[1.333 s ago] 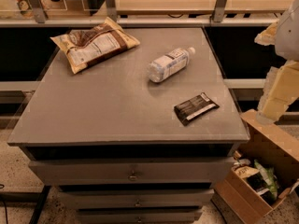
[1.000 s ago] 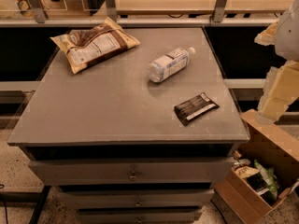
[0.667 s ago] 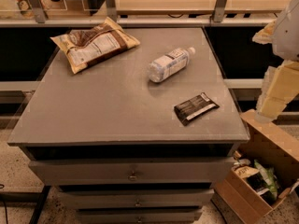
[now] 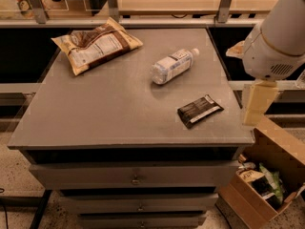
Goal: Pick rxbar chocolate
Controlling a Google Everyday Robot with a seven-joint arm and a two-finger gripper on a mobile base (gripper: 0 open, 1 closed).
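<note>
The rxbar chocolate (image 4: 200, 110) is a small flat black wrapper with a white label strip. It lies flat near the front right corner of the grey cabinet top (image 4: 109, 109). My gripper (image 4: 257, 105) hangs as a cream-coloured part below the white rounded arm housing (image 4: 279, 37), at the cabinet's right edge. It is to the right of the bar, above the surface, and not touching it.
A clear plastic bottle (image 4: 172, 66) lies on its side behind the bar. A tan-and-brown snack bag (image 4: 96, 44) lies at the back left. An open cardboard box (image 4: 267, 180) with packets stands on the floor at the right. Drawers (image 4: 136, 179) face front.
The arm and gripper have moved left, from the right edge of view toward the cabinet's right side. The bar, bottle and bag have not moved.
</note>
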